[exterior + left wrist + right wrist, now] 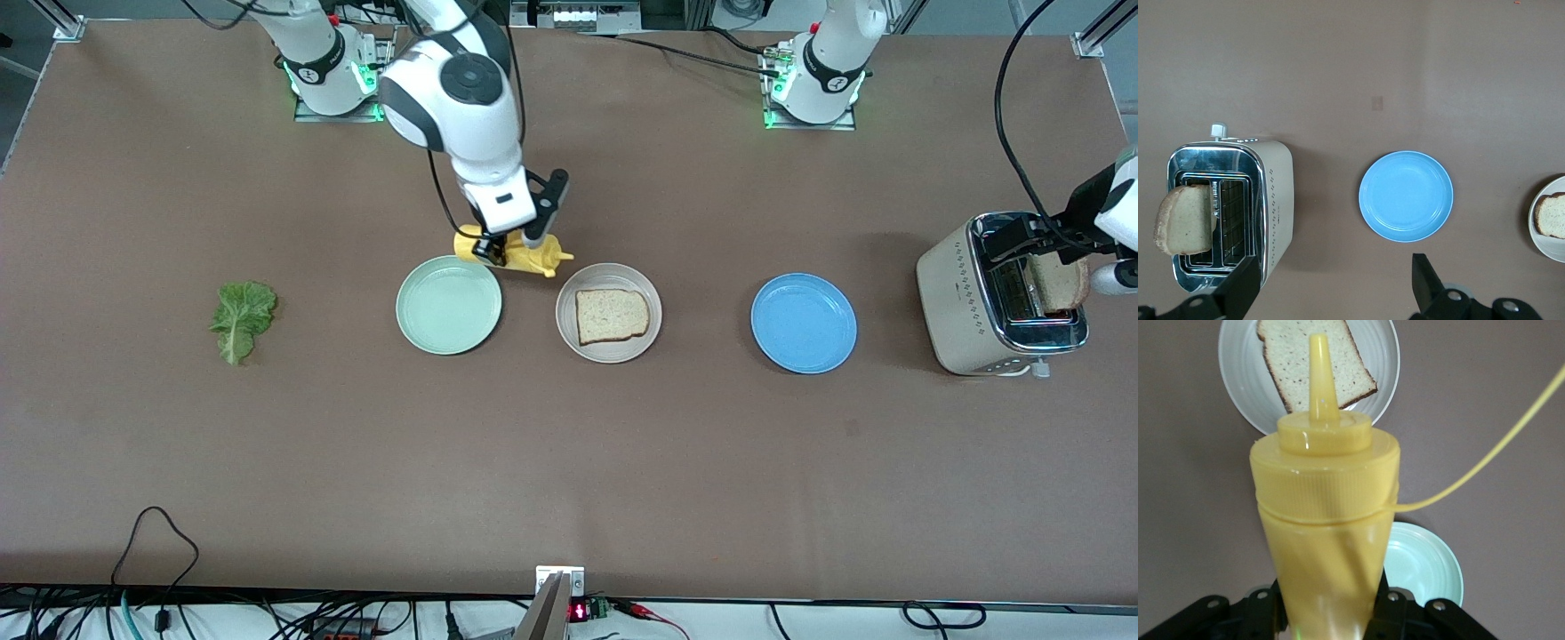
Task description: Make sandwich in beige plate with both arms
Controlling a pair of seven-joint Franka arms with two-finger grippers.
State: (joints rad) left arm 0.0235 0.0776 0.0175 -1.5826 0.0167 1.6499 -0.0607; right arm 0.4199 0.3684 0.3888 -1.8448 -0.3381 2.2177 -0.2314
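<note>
While right gripper (508, 251) clamps mustard bottle (524, 255), toaster (969, 302) holds bread (1060, 281)

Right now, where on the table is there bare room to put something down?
Free: the wide strip nearer the front camera than the plates, and between lettuce leaf and mint green plate. Crowded: around the beige plate, yellow bottle and toaster.
</note>
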